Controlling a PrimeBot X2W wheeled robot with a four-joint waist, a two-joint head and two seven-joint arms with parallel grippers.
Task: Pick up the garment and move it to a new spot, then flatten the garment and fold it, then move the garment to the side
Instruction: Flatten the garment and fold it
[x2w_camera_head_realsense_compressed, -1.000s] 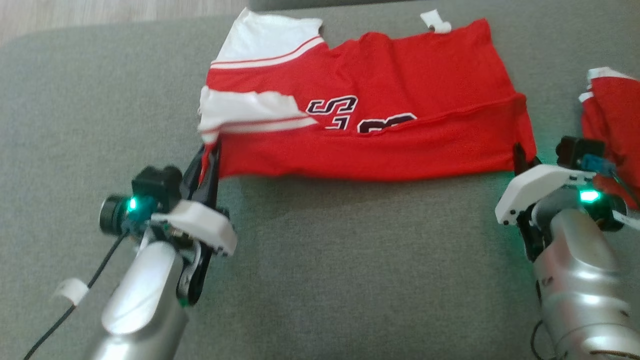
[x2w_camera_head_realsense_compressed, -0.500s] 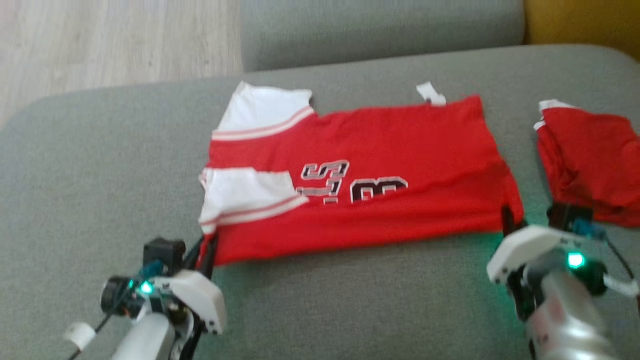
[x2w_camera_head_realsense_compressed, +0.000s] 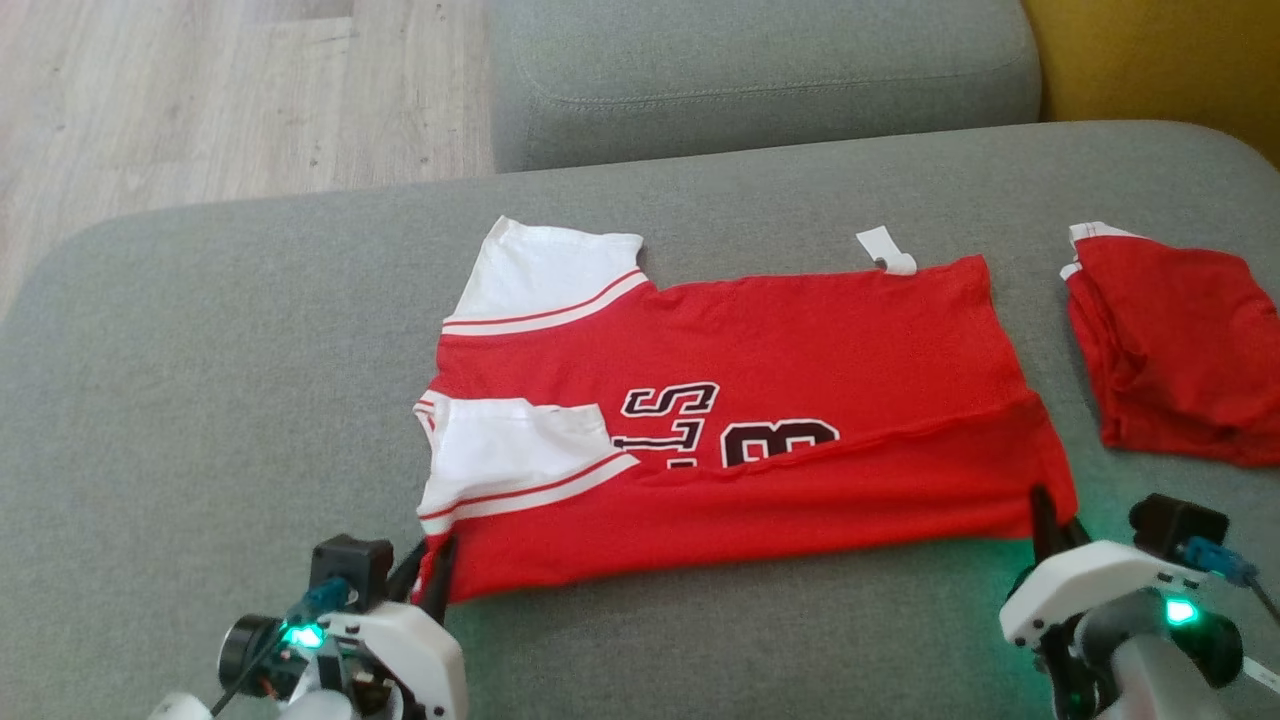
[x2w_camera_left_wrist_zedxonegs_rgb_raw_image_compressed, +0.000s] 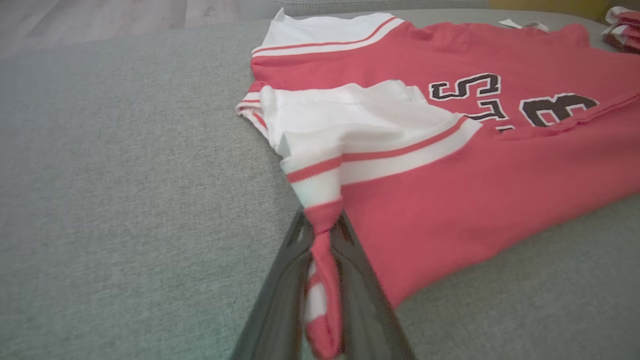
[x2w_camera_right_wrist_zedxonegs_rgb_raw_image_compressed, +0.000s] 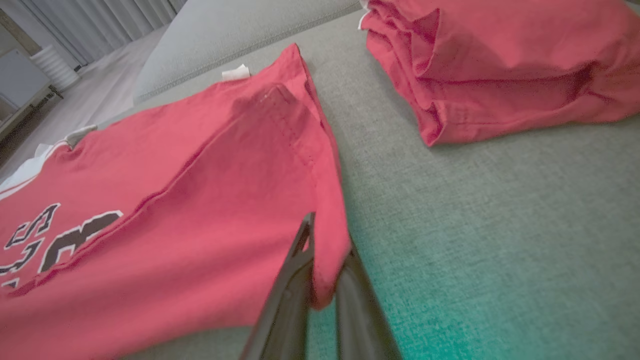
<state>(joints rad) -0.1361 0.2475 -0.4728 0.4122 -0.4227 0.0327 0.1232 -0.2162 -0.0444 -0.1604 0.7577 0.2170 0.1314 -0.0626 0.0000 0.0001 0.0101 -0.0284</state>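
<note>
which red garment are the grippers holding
The spread-out red jersey with white sleeves and black lettering: the left gripper and right gripper pinch its near corners. The folded red garment lies apart.

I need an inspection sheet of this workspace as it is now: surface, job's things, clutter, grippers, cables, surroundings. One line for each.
Surface: grey fabric sofa seat, smooth, bearing both garments.
Job's things: red and white jersey with black lettering, spread out, its near edge folded over the lettering.
Clutter: folded red garment, lying apart to the jersey's right.
Grippers: left gripper shut on the jersey's near left corner; right gripper shut on its near right corner.
Cables: thin black cable at the left wrist camera; blue-plugged cable at the right one.
Surroundings: pale wooden floor, grey back cushion, yellow surface behind.
</note>
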